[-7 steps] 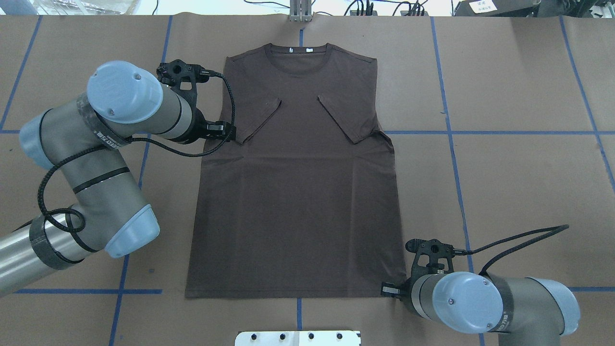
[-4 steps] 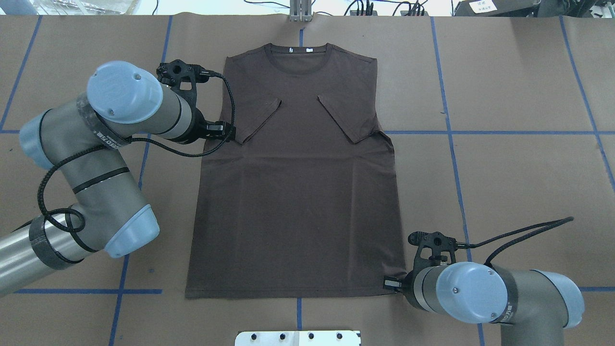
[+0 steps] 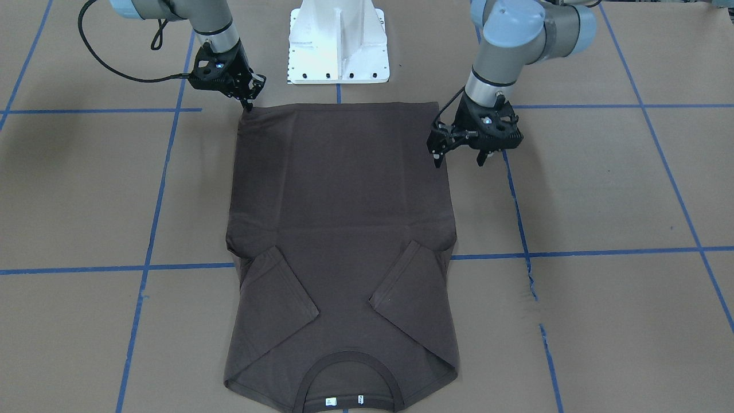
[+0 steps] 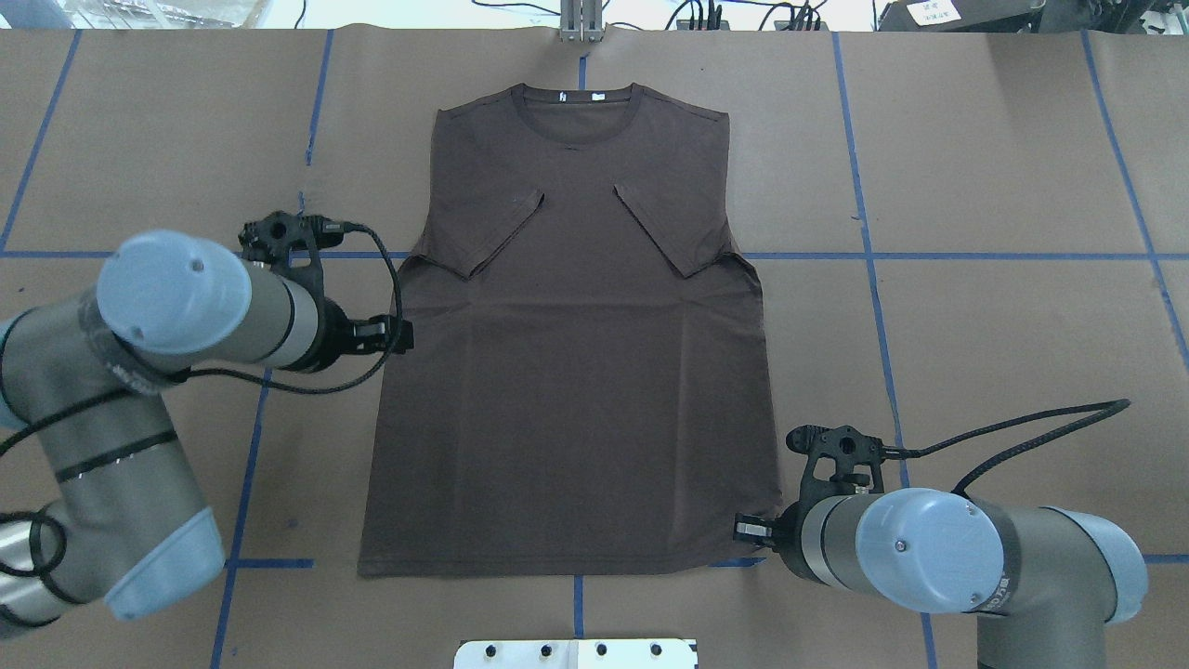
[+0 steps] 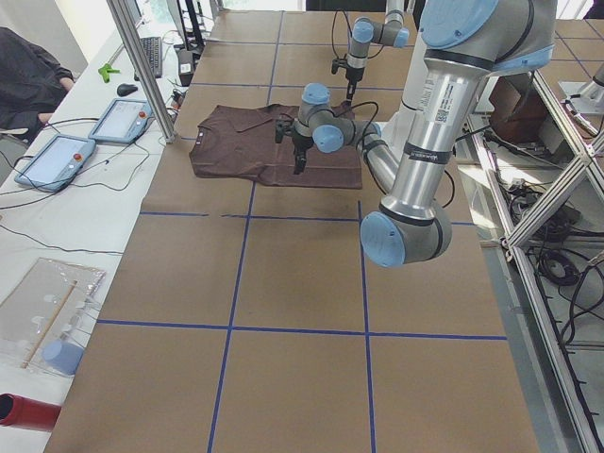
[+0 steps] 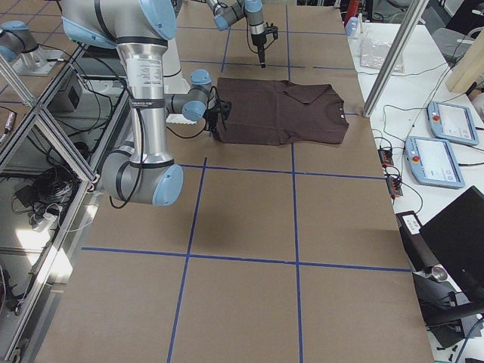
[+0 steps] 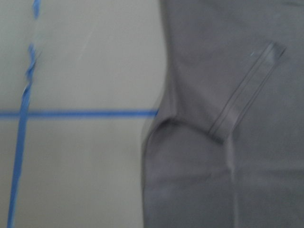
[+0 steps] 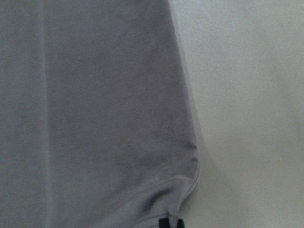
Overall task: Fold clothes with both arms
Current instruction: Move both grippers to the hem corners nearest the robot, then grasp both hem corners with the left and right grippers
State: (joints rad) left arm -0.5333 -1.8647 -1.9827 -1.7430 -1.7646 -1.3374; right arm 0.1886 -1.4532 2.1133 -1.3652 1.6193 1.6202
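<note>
1. One dark brown T-shirt (image 4: 576,390) lies flat in the middle of the paper-covered table (image 4: 975,186). Its collar (image 4: 581,102) is at the far side from the robot and its hem is toward the white base pedestal (image 3: 338,40).
2. Both short sleeves are folded inward over the chest, the left-side sleeve (image 4: 497,232) and the right-side sleeve (image 4: 671,232) slanting toward each other.
3. On my left arm (image 4: 176,297), the left gripper (image 3: 459,163) sits at the shirt's side edge, between armpit and hem. Its jaws are spread wide and hold nothing. One fingertip is over the cloth edge and the other over bare paper. Neither touches down.
4. On my right arm (image 4: 929,548), the right gripper (image 3: 248,105) is at the hem corner on its own side. Its jaws are pinched together on that corner, and the cloth there puckers up toward the fingers.
5. My left wrist feed is blurred, but I can make out the folded sleeve beside a blue tape line (image 7: 76,114).
</note>
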